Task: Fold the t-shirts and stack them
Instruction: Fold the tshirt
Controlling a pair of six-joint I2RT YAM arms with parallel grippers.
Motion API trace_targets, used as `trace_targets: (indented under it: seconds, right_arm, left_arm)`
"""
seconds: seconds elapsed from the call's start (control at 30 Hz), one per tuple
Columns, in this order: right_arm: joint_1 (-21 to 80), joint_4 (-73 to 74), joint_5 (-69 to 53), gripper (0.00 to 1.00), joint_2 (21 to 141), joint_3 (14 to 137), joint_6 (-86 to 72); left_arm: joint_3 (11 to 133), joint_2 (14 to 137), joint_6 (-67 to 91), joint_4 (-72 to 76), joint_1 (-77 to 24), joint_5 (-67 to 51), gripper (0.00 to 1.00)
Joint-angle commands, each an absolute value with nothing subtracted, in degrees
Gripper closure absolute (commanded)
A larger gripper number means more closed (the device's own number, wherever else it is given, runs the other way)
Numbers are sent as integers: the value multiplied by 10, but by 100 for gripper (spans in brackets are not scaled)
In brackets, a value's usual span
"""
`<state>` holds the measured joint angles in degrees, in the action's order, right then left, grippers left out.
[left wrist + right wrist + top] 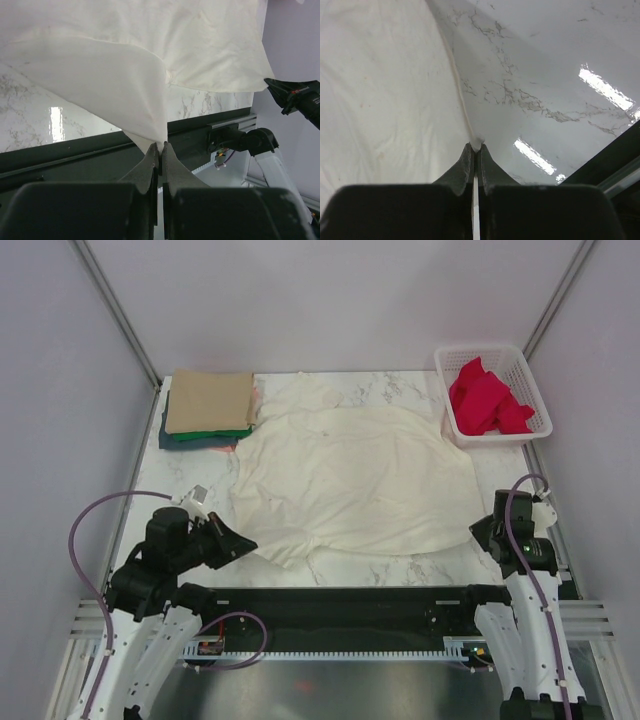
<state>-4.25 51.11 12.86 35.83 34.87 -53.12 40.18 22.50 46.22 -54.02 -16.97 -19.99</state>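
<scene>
A large cream t-shirt (355,475) lies spread over the middle of the marble table. My left gripper (248,543) is shut on its near left edge; the left wrist view shows the cloth (150,65) pinched at the fingertips (160,146) and lifted off the table. My right gripper (478,530) is shut on the shirt's near right corner; the right wrist view shows the hem (385,90) held at the tips (476,147). A stack of folded shirts sits at the far left: tan (208,401) on top, green (215,434) and teal (190,443) beneath.
A white mesh basket (529,380) at the far right holds red cloth (485,400). A black rail (340,602) runs along the table's near edge between the arm bases. Grey walls close in the sides and back.
</scene>
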Motion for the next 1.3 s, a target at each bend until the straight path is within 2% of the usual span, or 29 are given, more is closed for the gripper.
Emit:
trace_targets:
  seconds: [0.0, 0.17, 0.47, 0.7, 1.03, 1.27]
  right_arm:
    - [-42, 549, 104, 100, 333, 352, -523]
    - [-42, 525, 83, 100, 325, 361, -502]
    - [-42, 405, 63, 100, 492, 413, -470]
    - [-42, 350, 87, 100, 637, 480, -454]
    - [-43, 288, 96, 100, 775, 538, -452]
    - [-47, 272, 114, 100, 823, 553, -452]
  left_arm:
    - [427, 203, 465, -611, -170, -207, 98]
    - [467, 262, 390, -610, -170, -199, 98]
    - [597, 544, 282, -522, -170, -164, 98]
    - [756, 742, 171, -516, -169, -95, 98]
    - [931, 974, 123, -525, -131, -80, 98]
    - [993, 1061, 127, -528, -118, -76, 98]
